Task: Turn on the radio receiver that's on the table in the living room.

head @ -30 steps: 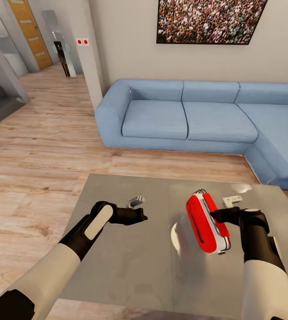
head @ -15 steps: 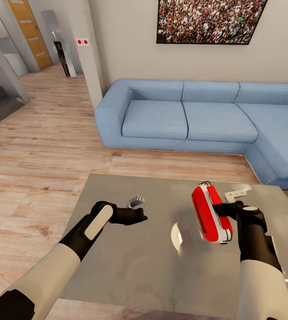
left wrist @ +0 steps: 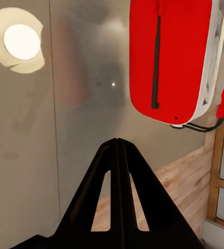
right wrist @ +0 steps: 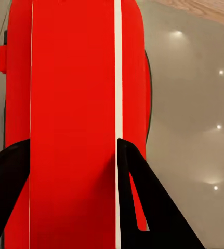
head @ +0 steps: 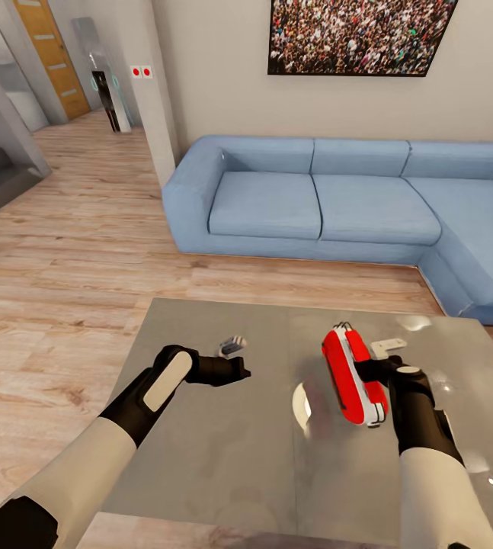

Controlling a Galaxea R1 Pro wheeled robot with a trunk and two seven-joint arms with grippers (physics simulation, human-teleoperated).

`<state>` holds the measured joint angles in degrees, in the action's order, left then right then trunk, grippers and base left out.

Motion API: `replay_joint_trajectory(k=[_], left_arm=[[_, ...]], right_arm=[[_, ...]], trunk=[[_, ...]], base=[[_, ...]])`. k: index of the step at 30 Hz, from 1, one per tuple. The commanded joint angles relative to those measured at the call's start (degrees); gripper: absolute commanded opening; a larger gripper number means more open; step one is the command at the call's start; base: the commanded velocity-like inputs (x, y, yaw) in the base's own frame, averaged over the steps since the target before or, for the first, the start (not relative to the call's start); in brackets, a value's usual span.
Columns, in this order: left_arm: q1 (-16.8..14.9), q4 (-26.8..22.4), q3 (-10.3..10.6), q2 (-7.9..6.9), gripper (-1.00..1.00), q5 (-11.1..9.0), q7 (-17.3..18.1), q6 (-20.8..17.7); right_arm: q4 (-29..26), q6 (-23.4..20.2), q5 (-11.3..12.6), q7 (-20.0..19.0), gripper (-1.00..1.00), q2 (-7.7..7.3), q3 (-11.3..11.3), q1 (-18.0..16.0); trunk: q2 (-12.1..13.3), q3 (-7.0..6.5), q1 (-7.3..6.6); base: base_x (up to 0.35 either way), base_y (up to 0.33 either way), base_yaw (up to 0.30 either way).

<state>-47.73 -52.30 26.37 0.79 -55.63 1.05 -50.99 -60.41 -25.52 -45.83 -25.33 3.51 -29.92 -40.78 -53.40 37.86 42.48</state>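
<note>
The red radio receiver (head: 350, 375) with its white-silver edge band hangs tilted on edge just above the glossy grey table (head: 216, 465), right of the seam. My right gripper (head: 369, 370) is shut on it from the right side. In the right wrist view the red body (right wrist: 73, 93) lies between the two black fingers (right wrist: 143, 202). My left gripper (head: 243, 372) hovers over the table's left half, shut and empty, a short way left of the radio. Its joined fingers (left wrist: 117, 171) point toward the radio (left wrist: 169, 57) and its dark strap.
The light-blue sectional sofa (head: 330, 202) stands behind the table, under the framed crowd picture (head: 356, 34). Light wood floor (head: 63, 267) stretches to the left toward a doorway. A bright lamp reflection (head: 301, 404) shows on the tabletop near the seam.
The right arm has shifted left and a little nearer, carrying the radio with it after a brief drift to the right. The left arm has stayed put.
</note>
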Motion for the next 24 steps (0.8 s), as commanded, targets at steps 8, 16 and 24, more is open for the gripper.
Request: replay_joint_trajectory(k=[8,16,24], left_arm=[[0.0,0.0,0.0,-0.15,-1.0,0.0,0.0,0.0],[0.0,0.0,0.0,-0.17,-1.0,0.0,0.0,0.0],[0.0,0.3,0.0,-0.17,-1.0,0.0,0.1,0.0]], right_arm=[[1.3,0.8,0.3,1.0,-1.0,0.0,0.0,0.0],[5.1,1.8,2.9,4.7,-1.0,0.01,0.0,0.0],[7.5,4.0,4.4,6.7,-1.0,0.0,0.0,0.0]], trunk=[[0.0,-0.01,0.0],[0.0,-0.01,0.0],[0.0,-0.01,0.0]], base=[[0.0,0.0,0.0],[0.0,0.0,0.0],[0.0,0.0,0.0]])
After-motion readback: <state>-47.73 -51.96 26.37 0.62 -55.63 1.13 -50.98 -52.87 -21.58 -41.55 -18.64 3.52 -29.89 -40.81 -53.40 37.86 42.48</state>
